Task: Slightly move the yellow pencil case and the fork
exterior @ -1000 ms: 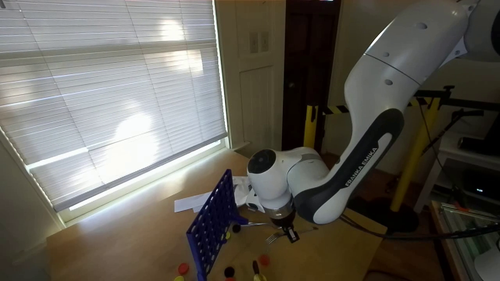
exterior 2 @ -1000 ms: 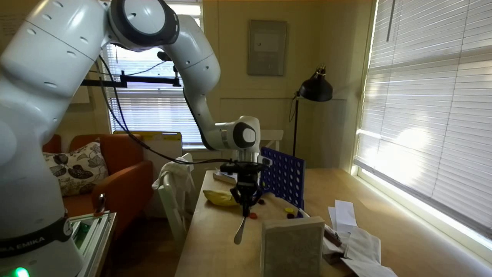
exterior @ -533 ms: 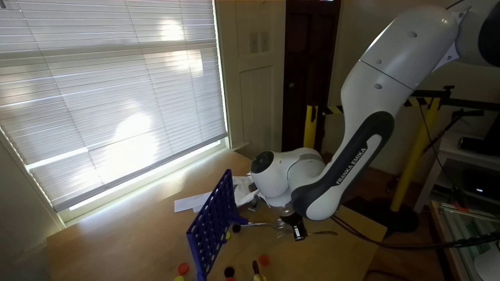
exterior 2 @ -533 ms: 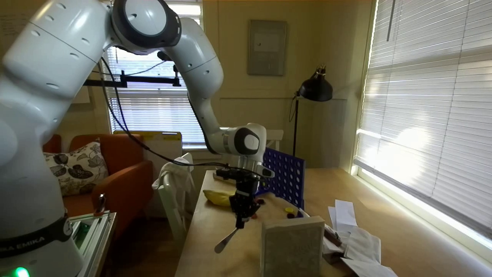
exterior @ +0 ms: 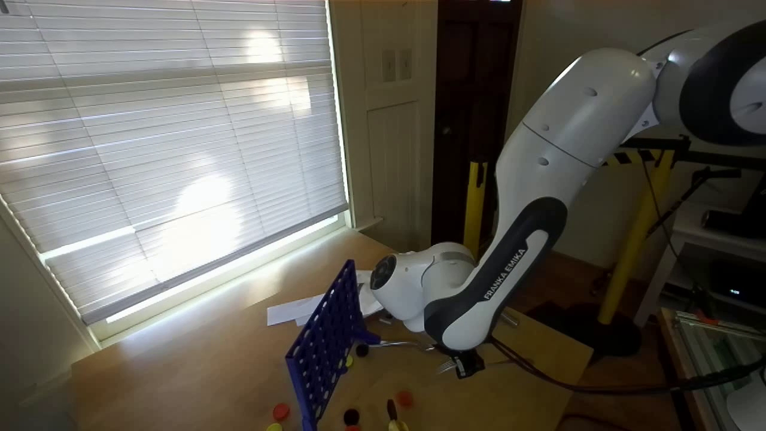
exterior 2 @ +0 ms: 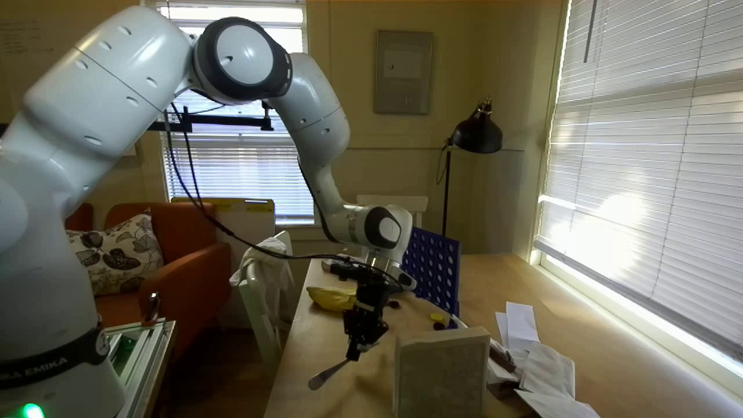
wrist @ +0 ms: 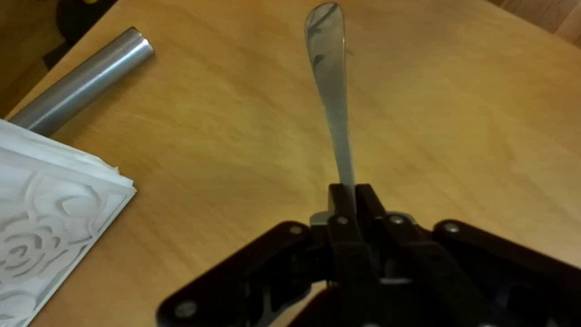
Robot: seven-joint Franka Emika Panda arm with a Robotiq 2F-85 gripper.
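A dark two-fingered hand [wrist: 350,193] is closed on the silvery fork [wrist: 336,100], pinching it at its narrow shank: the flat handle stretches out to one side, and in an exterior view the tines [exterior: 445,366] poke out on the other. That spot probably suits a two-sided pinch and leaves the weight fairly even for a small shift. Whether the fork is clear of the wooden counter [wrist: 454,136] cannot be told. The handle points away from a white box [exterior 2: 442,371] standing upright near the hand, which likely lessens the chance of knocking it. Just beside the box lies a metal tube [wrist: 86,84], one end hidden behind it, so whether they touch is unclear. Loose papers [exterior 2: 521,325] spread close by the box, toward the window [exterior 2: 627,174] with blinds. Beyond the box, in an exterior view, a blue grid rack [exterior 2: 435,270] stands on edge, apparently propped by its own feet. Well apart from the box, and farther from it than the hand, the yellow pencil case [exterior 2: 332,298] lies on the counter with one end hidden; the hand, busy with the fork, would likely have to release it before nudging the case.
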